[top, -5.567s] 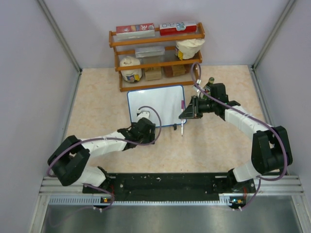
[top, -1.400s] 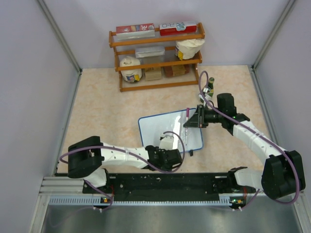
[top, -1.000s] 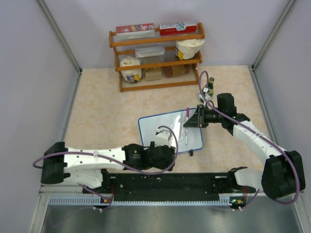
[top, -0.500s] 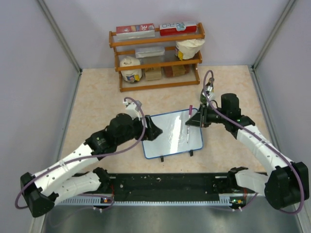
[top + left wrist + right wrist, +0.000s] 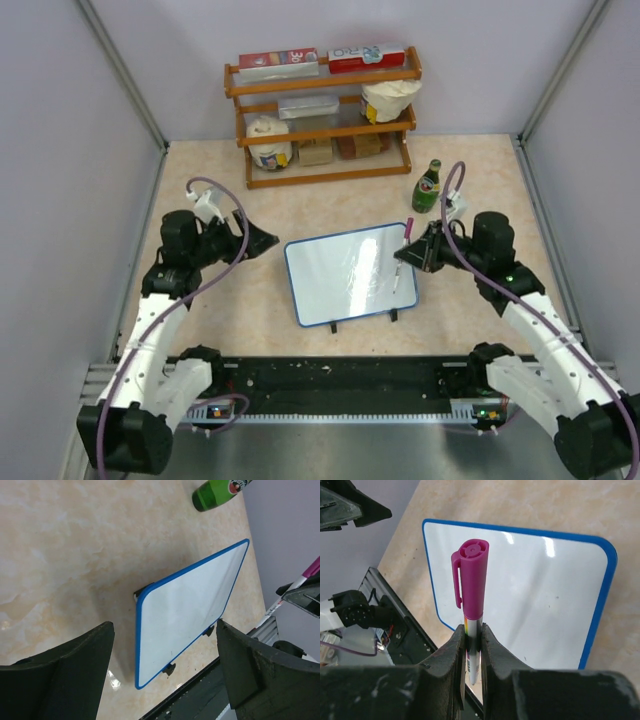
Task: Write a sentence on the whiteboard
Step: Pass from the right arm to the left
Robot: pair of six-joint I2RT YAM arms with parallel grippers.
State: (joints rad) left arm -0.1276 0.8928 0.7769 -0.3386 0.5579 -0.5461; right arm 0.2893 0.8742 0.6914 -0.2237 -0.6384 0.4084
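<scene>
The whiteboard (image 5: 348,273), white with a thin blue frame and small black feet, lies blank on the table in front of the arms. It also shows in the left wrist view (image 5: 187,607) and the right wrist view (image 5: 520,595). My right gripper (image 5: 412,256) is shut on a marker (image 5: 472,605) with a magenta cap and white body, holding it upright above the board's right edge. My left gripper (image 5: 262,240) is open and empty, raised to the left of the board, with its fingers (image 5: 65,680) wide apart.
A green glass bottle (image 5: 428,187) stands behind the board's right corner and shows in the left wrist view (image 5: 220,491). A wooden shelf rack (image 5: 320,115) with boxes and jars stands at the back. The black base rail (image 5: 340,375) runs along the near edge.
The board was dragged from the shelf toward the front. My left arm has let go of it and swung back to the left. My right gripper has pulled back right with the marker.
</scene>
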